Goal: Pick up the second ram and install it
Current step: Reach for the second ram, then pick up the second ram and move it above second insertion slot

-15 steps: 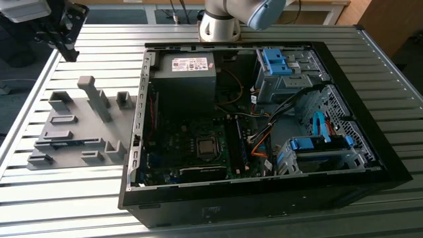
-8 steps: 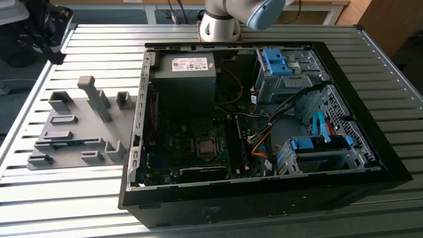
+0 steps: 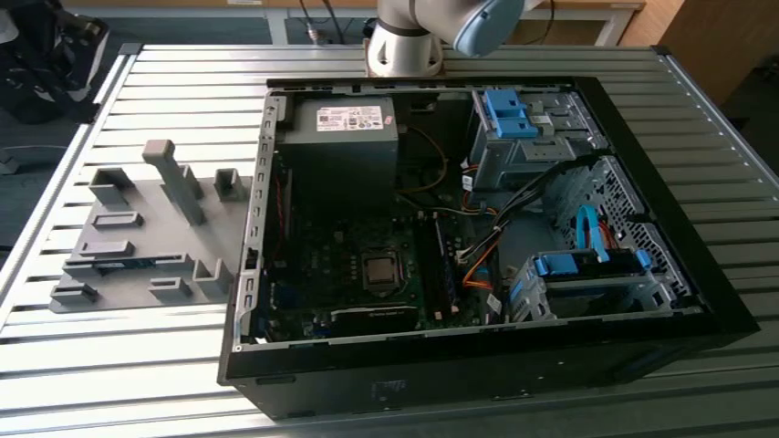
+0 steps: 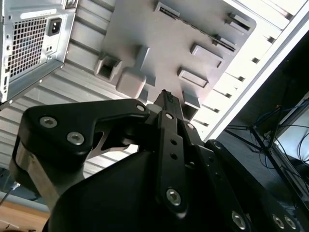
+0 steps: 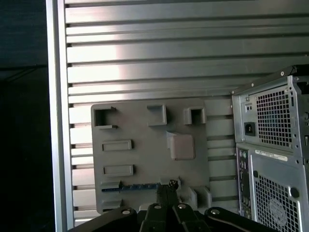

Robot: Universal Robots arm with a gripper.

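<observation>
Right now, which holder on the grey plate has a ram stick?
The long holder nearest the gripper: the second ram, thin and bluish, lies in it; others look bare.

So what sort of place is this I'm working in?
Likely a robotics lab workbench for PC assembly: an open desktop computer case sits on a slatted metal table, beside a grey fixture plate holding a RAM stick.
</observation>
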